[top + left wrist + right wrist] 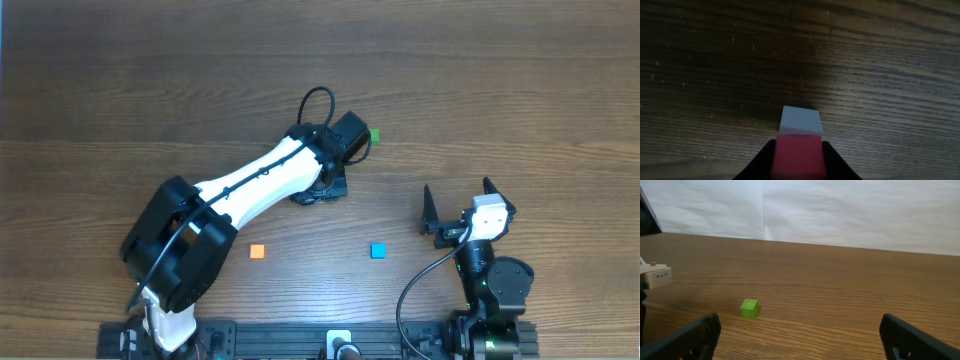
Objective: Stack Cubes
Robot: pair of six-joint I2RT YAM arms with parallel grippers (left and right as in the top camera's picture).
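My left gripper [797,146] is shut on a red cube [797,157]. A pale grey-white cube [800,121] lies right against the red one, just past the fingertips on the wood. In the top view the left gripper [318,190] sits near the table's middle and hides both cubes. A green cube [375,135] [749,307] lies just beyond the left wrist. An orange cube [258,251] and a blue cube [378,250] lie nearer the front. My right gripper [460,205] [799,317] stands open and empty at the right, apart from all cubes.
The wooden table [520,90] is bare across the back and both sides. The left arm's white link [250,185] slants over the left middle. A white wall [840,210] stands behind the table's far edge.
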